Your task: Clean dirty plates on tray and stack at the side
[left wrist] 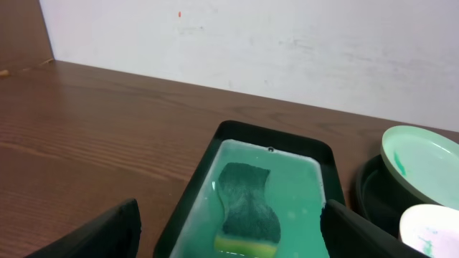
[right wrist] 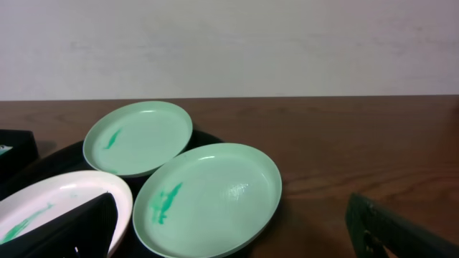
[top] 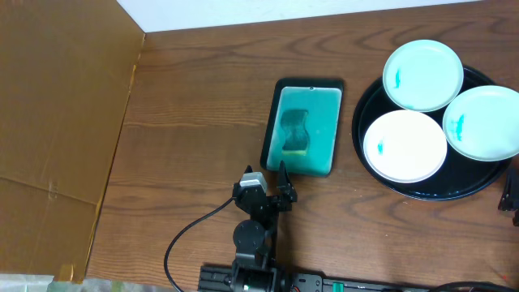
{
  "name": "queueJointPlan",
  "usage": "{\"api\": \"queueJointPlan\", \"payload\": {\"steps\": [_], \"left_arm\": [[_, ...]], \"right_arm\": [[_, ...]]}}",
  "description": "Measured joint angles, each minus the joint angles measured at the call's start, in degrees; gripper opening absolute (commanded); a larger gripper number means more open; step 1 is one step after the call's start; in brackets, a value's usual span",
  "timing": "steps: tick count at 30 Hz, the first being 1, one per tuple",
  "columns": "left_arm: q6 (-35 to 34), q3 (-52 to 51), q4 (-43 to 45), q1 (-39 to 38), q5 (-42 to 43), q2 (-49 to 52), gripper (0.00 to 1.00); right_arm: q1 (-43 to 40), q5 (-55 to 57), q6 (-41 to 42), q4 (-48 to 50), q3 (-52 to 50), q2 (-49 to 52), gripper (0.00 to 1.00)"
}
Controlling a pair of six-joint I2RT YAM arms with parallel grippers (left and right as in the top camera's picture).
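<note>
Three pale plates with teal smears lie on the round black tray [top: 438,189] at the right: a far one [top: 422,75], a near-left one [top: 405,146] and a right one [top: 485,122]. In the right wrist view they show as far [right wrist: 138,136], middle [right wrist: 215,193] and near-left [right wrist: 43,208] on the tray [right wrist: 57,159]. My right gripper [right wrist: 237,233] is open and empty, just in front of the middle plate; overhead it shows only at the right edge [top: 511,191]. My left gripper [top: 268,180] is open and empty at the near end of the rectangular dish.
The black-rimmed rectangular dish [top: 272,122] holds teal liquid and a dark sponge with a yellow base [left wrist: 247,204], beyond my left fingertips [left wrist: 237,240]. A brown cardboard sheet [top: 57,122] covers the left side. A black cable [top: 195,231] loops near the arm's base.
</note>
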Motion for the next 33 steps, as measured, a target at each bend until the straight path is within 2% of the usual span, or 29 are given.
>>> {"api": "queueJointPlan", "payload": {"steps": [21,24,33], "left_arm": [[0.0,-0.11,0.55,0.0,0.0,0.0,0.8],[0.0,-1.11,3.37,0.0,1.07,0.0,0.8],[2.16,-1.77,23.69,0.0,6.99,0.0,0.8]], "right_arm": [[0.0,0.0,0.0,0.0,0.0,0.0,0.99],[0.0,0.0,0.0,0.0,0.0,0.0,0.99],[0.0,-0.02,0.0,-0.02,0.0,0.0,0.99]]}}
